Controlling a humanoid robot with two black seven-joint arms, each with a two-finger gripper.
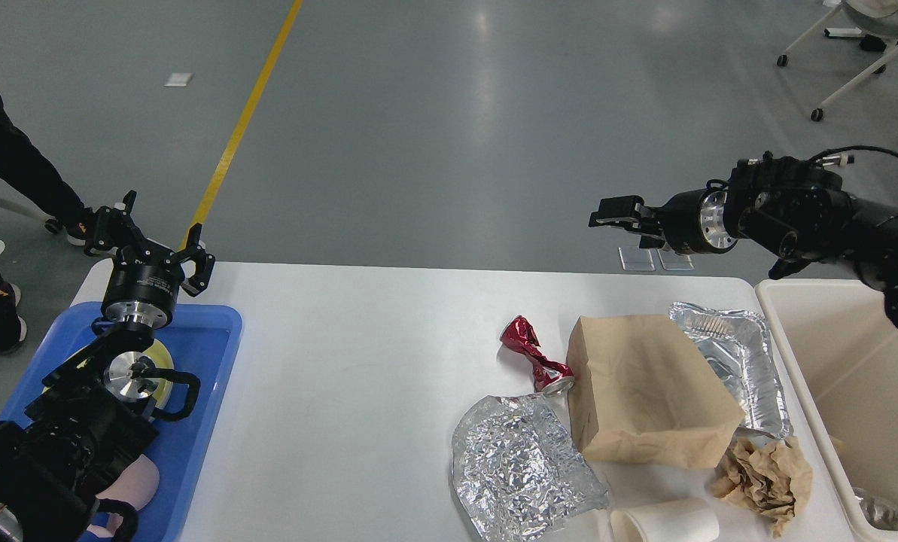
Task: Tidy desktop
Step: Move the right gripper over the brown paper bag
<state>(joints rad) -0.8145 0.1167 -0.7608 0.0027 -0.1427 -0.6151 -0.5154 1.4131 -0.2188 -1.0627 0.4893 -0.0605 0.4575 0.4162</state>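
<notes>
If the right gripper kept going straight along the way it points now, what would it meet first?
The right gripper points left and down, apparently above the far edge of the desktop. It would first meet the bare desktop near the far edge, as far as the picture shows. Depth is unclear, so this is tentative.

A blue tray [211, 376] sits at the left, a cream bin [825, 361] at the right, a yellow floor line [245, 113] beyond.

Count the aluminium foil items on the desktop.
2: a crumpled foil sheet at the front of the desktop, and a foil tray behind the brown paper bag. More may be hidden.
</notes>
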